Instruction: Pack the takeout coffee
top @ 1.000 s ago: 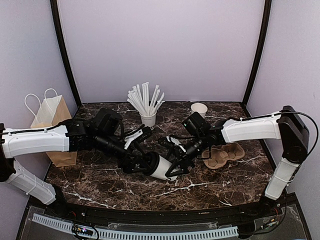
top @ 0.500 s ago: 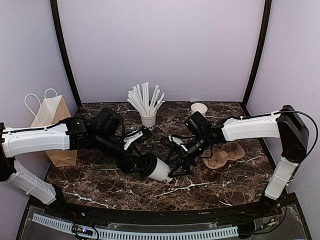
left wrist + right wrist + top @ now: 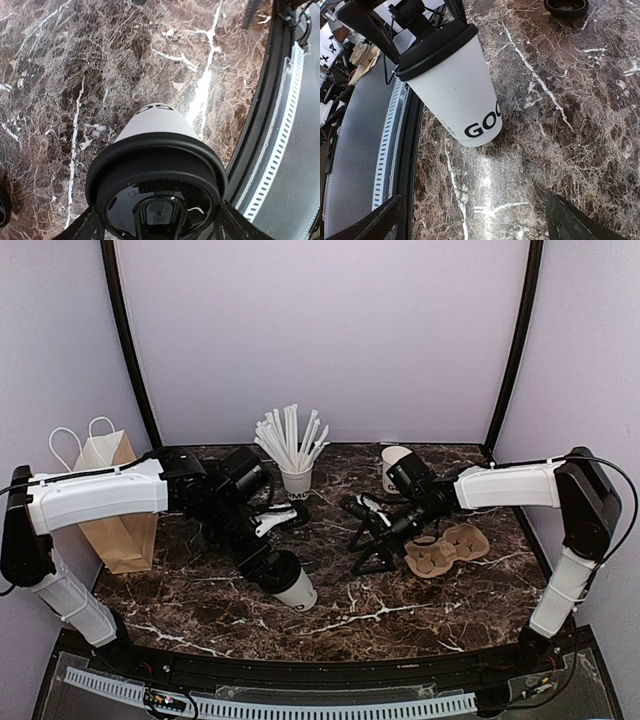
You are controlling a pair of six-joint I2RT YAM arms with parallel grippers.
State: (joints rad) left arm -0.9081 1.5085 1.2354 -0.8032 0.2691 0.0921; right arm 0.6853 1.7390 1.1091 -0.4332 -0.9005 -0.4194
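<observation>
Top external view: the left gripper (image 3: 272,565) clenches the takeout coffee (image 3: 298,590) by its black lid (image 3: 281,571), tilted mid-table (image 3: 420,615), likely ready for carrying off to pack; the right gripper (image 3: 372,548) hangs splayed, empty.

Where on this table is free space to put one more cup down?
Free: the front right table, between the takeout coffee and the cup carrier, down to the near edge; also the front left corner below the paper bag. Crowded: the middle, where the left gripper holds the coffee, near the open right gripper and the straw cup.
</observation>
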